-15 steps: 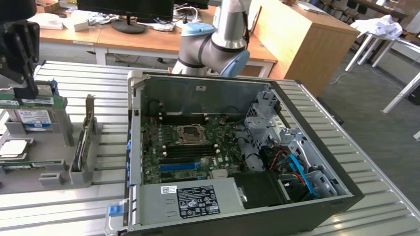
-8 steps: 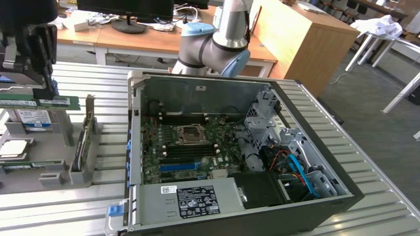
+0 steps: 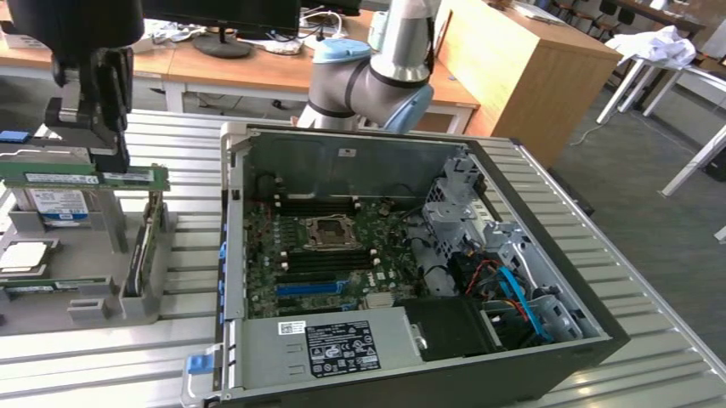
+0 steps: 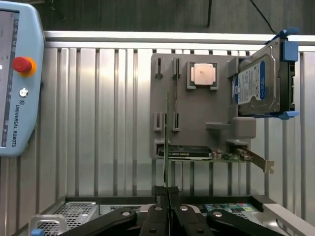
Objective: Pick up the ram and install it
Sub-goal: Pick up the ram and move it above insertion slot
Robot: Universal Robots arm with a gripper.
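Table and room:
- I'm working over a slatted aluminium table (image 3: 658, 357), with wooden desks (image 3: 227, 68) standing behind it.
- An open computer case (image 3: 533, 378) is lying on its side mid-table, its motherboard (image 3: 329, 255) facing up.
- A grey parts fixture (image 3: 91, 280) is sitting beside the case at the exterior view's left.
- The wrist view is showing a teach pendant (image 4: 17, 88) lying on the slats.

Grip:
- The gripper (image 3: 111, 161) is clamped on the ram (image 3: 148, 178), holding it level over the fixture, in front of the hard drive (image 3: 57, 206).

Hard to see:
- The stick's far end is running off the exterior view's left edge, and the fingers are covering its middle.
- Through the wrist camera the ram is showing edge-on, a thin line.
- Its lower edge looks lifted off the fixture, though I can't confirm the gap.
- The fixture is also being cropped at that left edge.
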